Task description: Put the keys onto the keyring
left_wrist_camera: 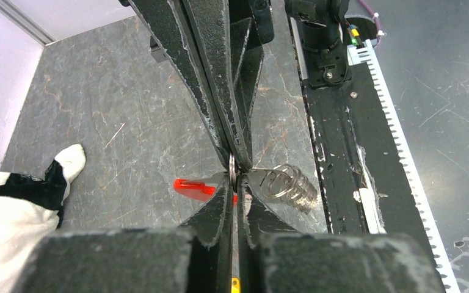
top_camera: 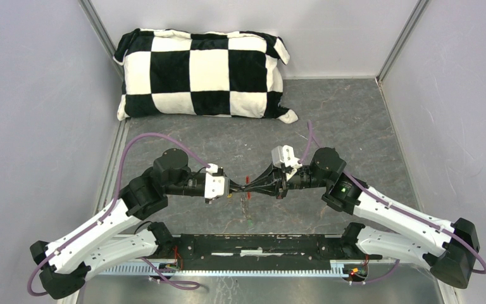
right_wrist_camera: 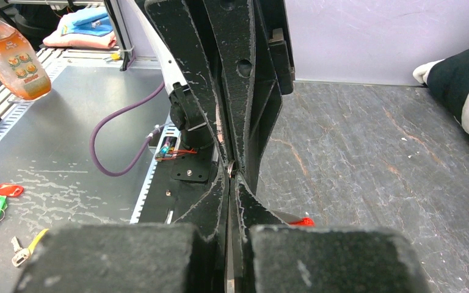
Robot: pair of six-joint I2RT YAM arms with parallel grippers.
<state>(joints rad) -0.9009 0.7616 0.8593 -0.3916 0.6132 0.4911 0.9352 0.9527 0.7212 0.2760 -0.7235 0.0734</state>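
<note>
Between left hand (left_wrist_camera: 236,181) and right hand (right_wrist_camera: 231,177), keyring (left_wrist_camera: 288,187) half hidden

Keyring (left_wrist_camera: 232,172): thin grey metal loop, edge-on, nipped between the tips of my left pincer (left_wrist_camera: 235,185) and my right pincer (right_wrist_camera: 231,177). It's held up off the surface (top_camera: 354,126), over the middle, nearer the near edge. Its red tag (left_wrist_camera: 193,186) sticks out sideways. A chain of grey rings (left_wrist_camera: 290,184) trails off the other side. Green-headed key (top_camera: 250,222) sits at the chain's low end; can't tell if it touches down. Yellow-headed key (left_wrist_camera: 235,282): only a sliver shows.
</note>
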